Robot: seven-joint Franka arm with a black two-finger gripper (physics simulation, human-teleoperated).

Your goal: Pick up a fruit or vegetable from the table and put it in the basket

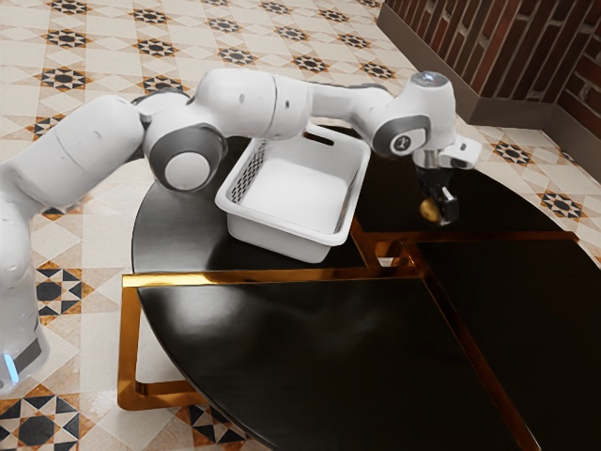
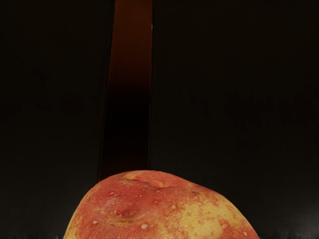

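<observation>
Patterned tile floor surrounds a round black table with brass-coloured strips. White basket stands upright on the tabletop. Black gripper positioned above the table, on the exterior view's right of the basket; fingers clamped on the mottled red-yellow produce piece. Produce location: in the grip, outside the basket.

The basket stands on the table, the potato to the exterior view's right.
</observation>
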